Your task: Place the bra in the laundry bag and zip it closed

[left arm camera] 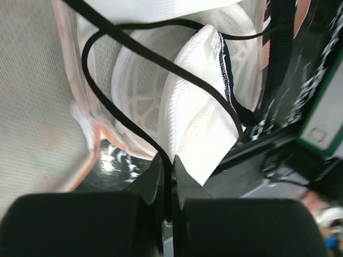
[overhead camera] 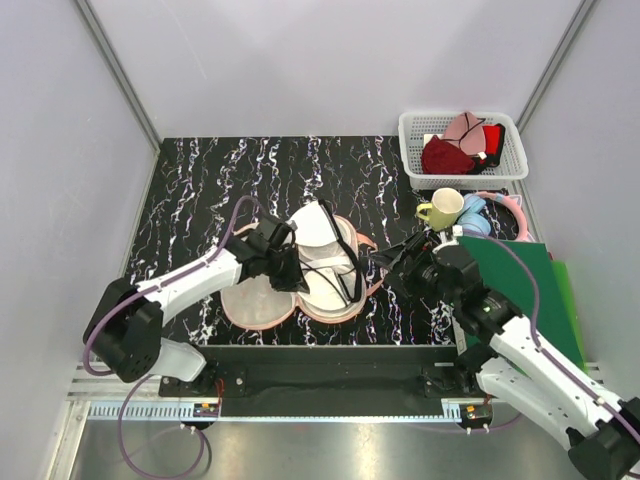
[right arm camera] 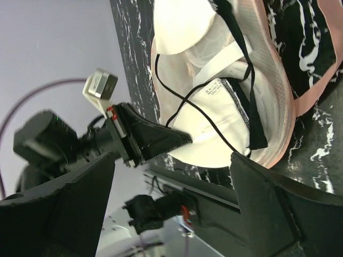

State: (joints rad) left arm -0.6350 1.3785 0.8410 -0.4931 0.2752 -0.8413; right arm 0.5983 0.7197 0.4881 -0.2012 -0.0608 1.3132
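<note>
The laundry bag point(overhead camera: 250, 305) lies open on the black marbled table, its pale lining up. The white bra point(overhead camera: 318, 228) rests across its right lobe, with one cup raised and black straps looping over it. My left gripper point(overhead camera: 293, 272) is at the bag's middle, shut on a thin black strap point(left arm camera: 161, 144) of the bra point(left arm camera: 198, 128); mesh lining point(left arm camera: 32, 107) fills the left of that view. My right gripper point(overhead camera: 392, 260) hovers open just right of the bag. In its own view the right gripper point(right arm camera: 172, 160) is empty, facing the bra point(right arm camera: 214, 107) and the bag's pink rim point(right arm camera: 278, 69).
A white plastic basket point(overhead camera: 505, 168) at the back right holds a dark red bra and pink garments. A yellow mug point(overhead camera: 441, 208) and a pink and blue item point(overhead camera: 490, 212) sit before it. A green board point(overhead camera: 520, 290) lies at the right edge.
</note>
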